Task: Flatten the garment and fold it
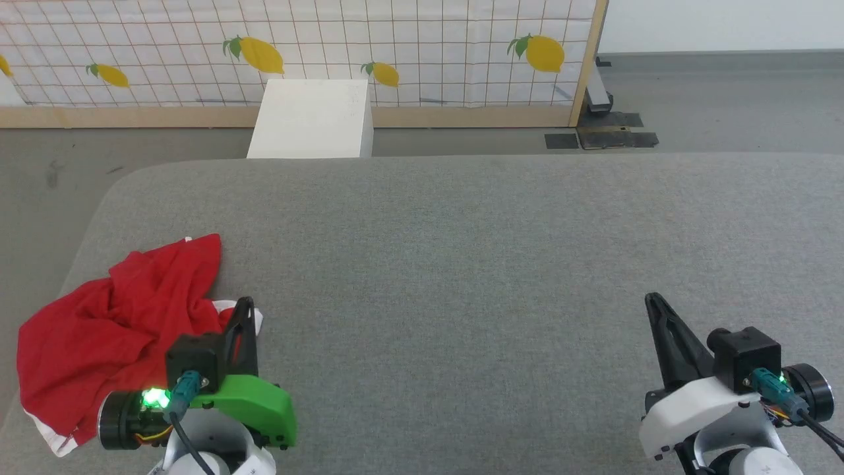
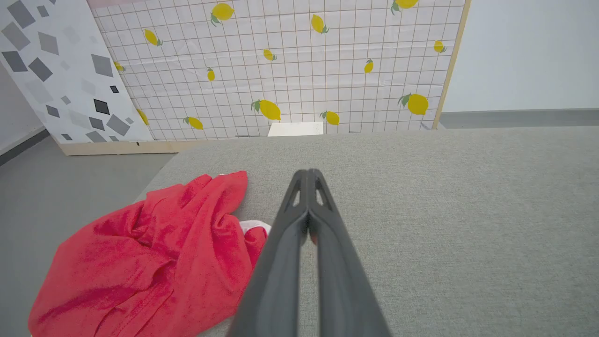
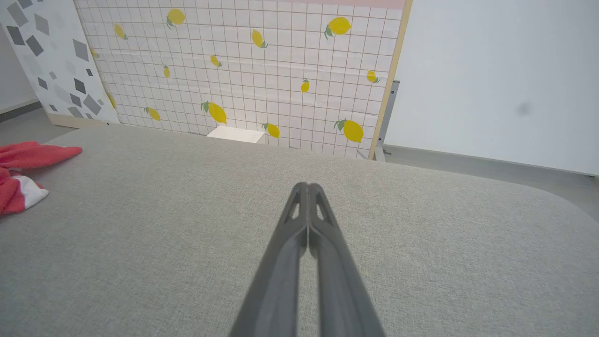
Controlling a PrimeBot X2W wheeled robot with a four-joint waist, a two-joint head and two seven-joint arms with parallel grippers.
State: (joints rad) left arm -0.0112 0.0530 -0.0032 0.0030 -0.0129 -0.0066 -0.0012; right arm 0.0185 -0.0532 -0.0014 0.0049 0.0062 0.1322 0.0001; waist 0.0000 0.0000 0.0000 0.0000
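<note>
The garment (image 1: pixel 112 323) is a bright red crumpled heap with white trim, lying near the left edge of the grey padded table (image 1: pixel 461 251). In the left wrist view the garment (image 2: pixel 154 257) spreads to the left of my fingers. My left gripper (image 1: pixel 245 305) is shut and empty, its tips just right of the heap's near side (image 2: pixel 308 174). My right gripper (image 1: pixel 653 300) stands shut and empty over bare table at the lower right (image 3: pixel 308 186). From the right wrist, the garment (image 3: pixel 23 164) shows at the far left edge.
A white box (image 1: pixel 310 119) stands on the floor behind the table's far edge. Behind it runs a lemon-patterned grid panel (image 1: pixel 297 46) on a wooden base. The table's left edge curves away just beyond the garment. Grey floor surrounds the table.
</note>
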